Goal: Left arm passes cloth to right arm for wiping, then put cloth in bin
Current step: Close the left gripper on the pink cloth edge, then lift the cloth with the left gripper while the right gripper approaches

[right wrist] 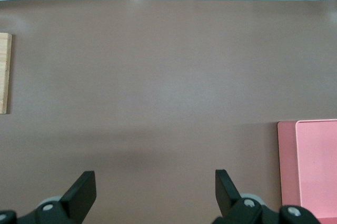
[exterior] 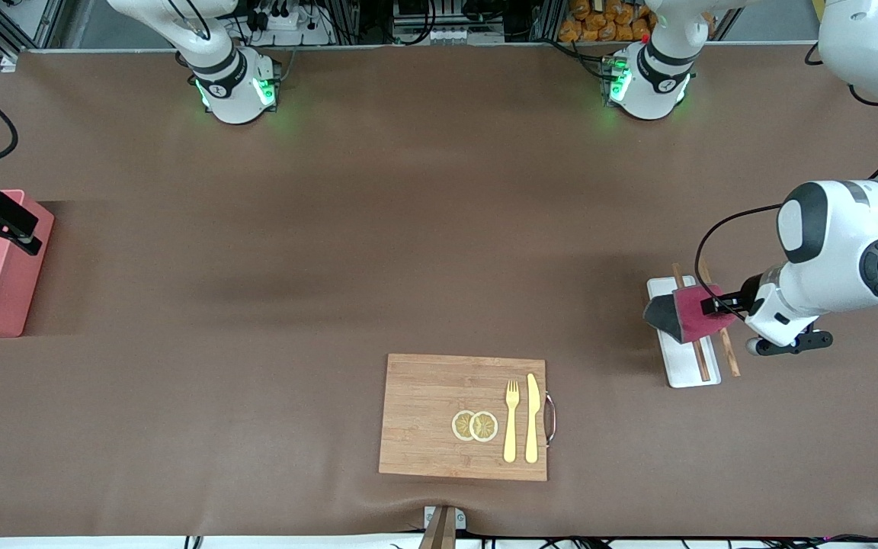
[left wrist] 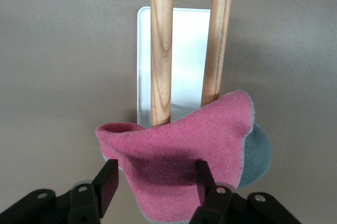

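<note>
The left wrist view shows my left gripper [left wrist: 155,182]: its fingers stand apart, one on each side of the cloth [left wrist: 179,155], with no squeeze visible. Only the front view shows the whole cutting board [exterior: 424,412].

The cloth is magenta-red and fuzzy, with a grey side showing at one edge. It is draped over two wooden sticks [left wrist: 161,50] on the white tray [left wrist: 181,39], toward the left arm's end of the table.

My right gripper [right wrist: 152,187] waits with its fingers spread wide, above the table beside the pink bin [right wrist: 310,166].
</note>
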You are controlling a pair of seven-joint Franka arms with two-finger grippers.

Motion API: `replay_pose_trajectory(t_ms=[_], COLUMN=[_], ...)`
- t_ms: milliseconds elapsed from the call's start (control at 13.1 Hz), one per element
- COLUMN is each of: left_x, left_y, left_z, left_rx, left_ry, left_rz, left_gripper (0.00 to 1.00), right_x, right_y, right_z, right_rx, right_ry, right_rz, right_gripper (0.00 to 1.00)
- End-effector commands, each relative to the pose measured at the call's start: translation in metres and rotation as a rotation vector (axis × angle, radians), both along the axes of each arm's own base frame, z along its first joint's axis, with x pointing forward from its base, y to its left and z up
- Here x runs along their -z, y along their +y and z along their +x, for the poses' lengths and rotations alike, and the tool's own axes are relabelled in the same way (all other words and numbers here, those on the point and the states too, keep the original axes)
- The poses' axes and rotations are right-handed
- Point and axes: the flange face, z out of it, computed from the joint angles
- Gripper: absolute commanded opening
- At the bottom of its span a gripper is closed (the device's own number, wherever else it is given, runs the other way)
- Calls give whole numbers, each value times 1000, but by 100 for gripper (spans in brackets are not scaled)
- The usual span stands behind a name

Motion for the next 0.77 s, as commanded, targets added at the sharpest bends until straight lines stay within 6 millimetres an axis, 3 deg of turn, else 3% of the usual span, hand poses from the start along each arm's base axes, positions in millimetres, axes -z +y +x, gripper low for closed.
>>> replay_pose_trajectory(t_ms=[0, 383, 689], left_x=[1, -4, -4], left_y=[0, -4, -4], left_z=[4, 7, 7], left_rx=[15, 21, 24], left_ry=[-14, -25, -25], left_rz=[10, 10, 9], left_gripper=[59, 36, 6], right_x=[-3, -3, -2], right_y=[-2, -3, -3], right_z=[2, 2, 2], right_rx=[11, 11, 2], right_ry=[4, 6, 10], right_rz=[-3, -3, -5], right_gripper=[100, 100, 100])
